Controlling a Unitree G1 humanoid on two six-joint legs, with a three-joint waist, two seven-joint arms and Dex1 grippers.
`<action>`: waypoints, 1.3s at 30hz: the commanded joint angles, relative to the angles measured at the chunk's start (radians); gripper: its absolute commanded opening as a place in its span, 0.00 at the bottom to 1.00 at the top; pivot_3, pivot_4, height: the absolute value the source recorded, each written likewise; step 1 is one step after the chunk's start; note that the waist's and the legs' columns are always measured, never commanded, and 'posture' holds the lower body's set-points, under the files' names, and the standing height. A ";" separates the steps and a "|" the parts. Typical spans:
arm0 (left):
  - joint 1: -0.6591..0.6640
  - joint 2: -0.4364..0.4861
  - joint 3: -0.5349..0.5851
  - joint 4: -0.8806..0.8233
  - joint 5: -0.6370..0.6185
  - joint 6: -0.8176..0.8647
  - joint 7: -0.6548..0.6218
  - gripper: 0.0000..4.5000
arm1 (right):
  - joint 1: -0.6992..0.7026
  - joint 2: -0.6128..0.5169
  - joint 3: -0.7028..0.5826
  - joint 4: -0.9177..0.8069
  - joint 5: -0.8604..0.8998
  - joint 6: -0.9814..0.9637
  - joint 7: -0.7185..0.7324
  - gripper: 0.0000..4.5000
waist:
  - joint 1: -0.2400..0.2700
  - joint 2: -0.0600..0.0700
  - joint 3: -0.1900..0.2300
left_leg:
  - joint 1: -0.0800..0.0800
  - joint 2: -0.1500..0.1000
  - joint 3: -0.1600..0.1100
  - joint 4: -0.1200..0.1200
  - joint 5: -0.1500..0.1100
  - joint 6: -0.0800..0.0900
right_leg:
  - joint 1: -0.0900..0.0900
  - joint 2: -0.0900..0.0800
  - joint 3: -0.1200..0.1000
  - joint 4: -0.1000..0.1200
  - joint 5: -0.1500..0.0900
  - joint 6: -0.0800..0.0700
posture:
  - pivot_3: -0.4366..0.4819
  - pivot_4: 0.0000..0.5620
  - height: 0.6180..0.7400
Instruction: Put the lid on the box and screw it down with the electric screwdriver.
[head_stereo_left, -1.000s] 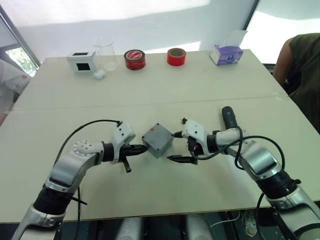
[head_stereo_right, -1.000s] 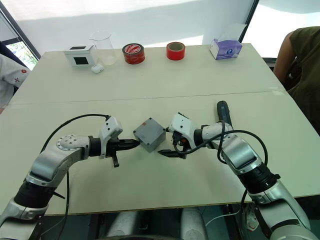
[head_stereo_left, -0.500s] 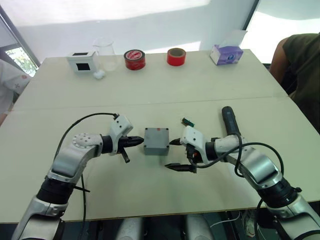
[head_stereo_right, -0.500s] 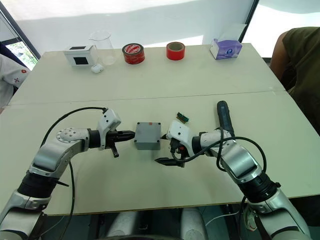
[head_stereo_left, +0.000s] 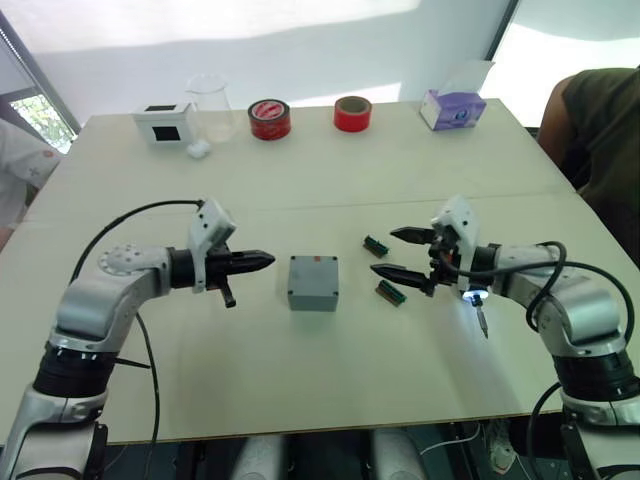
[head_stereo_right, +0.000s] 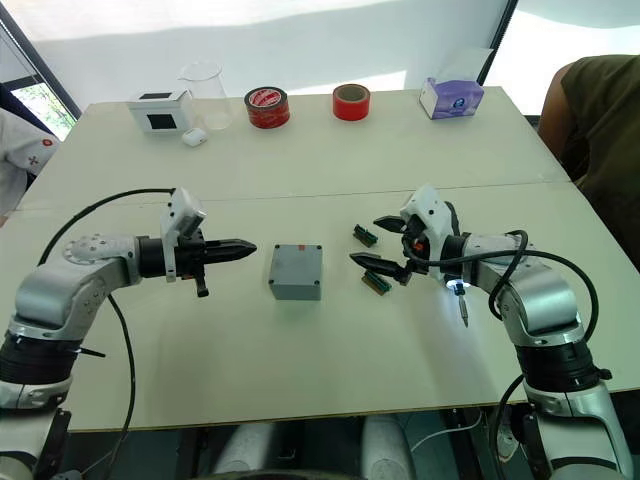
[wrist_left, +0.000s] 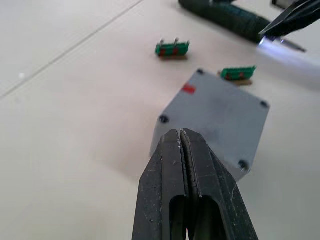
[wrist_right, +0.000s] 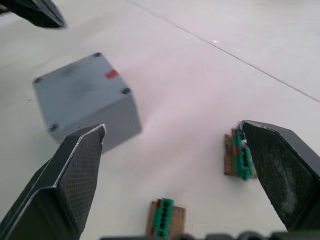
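My left gripper (head_stereo_left: 262, 262) has its fingers pressed shut and empty, now backed off left of the small square grey plastic box (head_stereo_left: 313, 283), which sits lid-on and squared up mid-counter (head_stereo_left: 300, 190). My right gripper (head_stereo_left: 398, 253) has pulled away rightward, fingers spread wide, empty, above two small green connector pieces (head_stereo_left: 389, 291). The black electric screwdriver's lit tip (head_stereo_left: 472, 297) glows beside it.

Two tape rolls (head_stereo_left: 269, 119) (both red), two green connectors (head_stereo_left: 377, 244), one box (head_stereo_left: 313, 283).

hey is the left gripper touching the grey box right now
Apart. In the left eye view, bare table shows between the tip of the shut left gripper and the near side of the box.
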 joint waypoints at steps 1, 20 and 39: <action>-0.048 0.015 0.008 -0.082 -0.061 0.049 -0.008 0.00 | -0.084 0.057 0.012 0.211 -0.078 -0.169 -0.029 0.99 | -0.001 0.000 0.000 | 0.000 0.000 0.000 0.000 0.000 -0.001 | 0.000 0.000 0.000 0.000 0.000 0.000 | 0.48 0.27 1.00; -0.032 0.045 -0.011 -0.139 -0.071 0.087 0.026 0.00 | -0.187 0.153 0.078 0.511 -0.210 -0.388 0.001 0.45 | -0.003 0.000 0.000 | 0.001 0.000 0.000 -0.001 0.004 -0.007 | 0.000 0.000 0.000 0.000 0.000 0.000 | 0.48 0.27 1.00; -0.011 0.065 -0.032 -0.121 -0.048 0.051 0.030 0.00 | -0.196 0.175 0.064 0.553 -0.230 -0.444 -0.017 0.01 | -0.003 0.000 0.000 | 0.001 0.000 0.000 -0.002 0.004 -0.007 | 0.000 0.000 0.001 0.000 0.000 0.000 | 0.48 0.27 1.00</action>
